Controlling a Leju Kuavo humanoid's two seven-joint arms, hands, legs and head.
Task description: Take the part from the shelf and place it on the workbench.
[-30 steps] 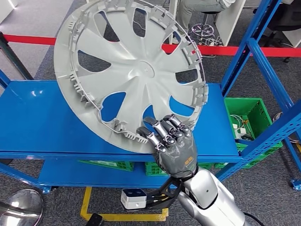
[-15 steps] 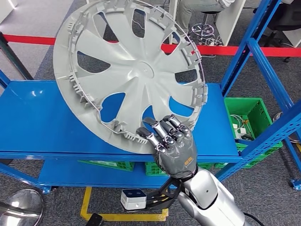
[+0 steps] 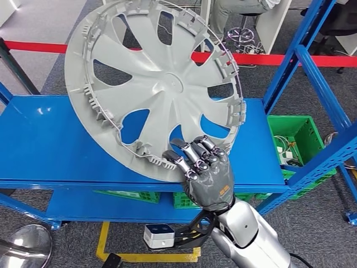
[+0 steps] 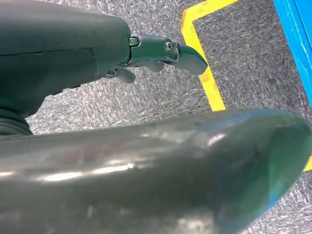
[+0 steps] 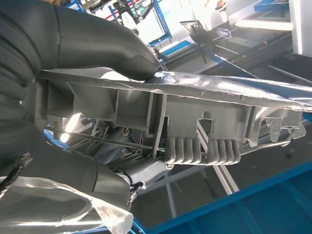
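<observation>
Head view has the right hand (image 3: 209,176) gripping the near rim of the grey wheel cover (image 3: 162,84), fingers over the edge, thumb under it. The cover is tilted up above the blue shelf (image 3: 50,145), with bare shelf to its left. Left hand (image 4: 110,58) hangs over carpet, fingers loose, holding nothing

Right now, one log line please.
right hand grips wheel cover rim | cover tilted above blue shelf | left hand empty

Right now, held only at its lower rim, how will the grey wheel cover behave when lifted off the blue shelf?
The wheel cover is probably light: thin plastic with open cutouts. Held at one edge by the right hand, it may flex and swing. Its thin rim clips look breakable against the blue shelf.
</observation>
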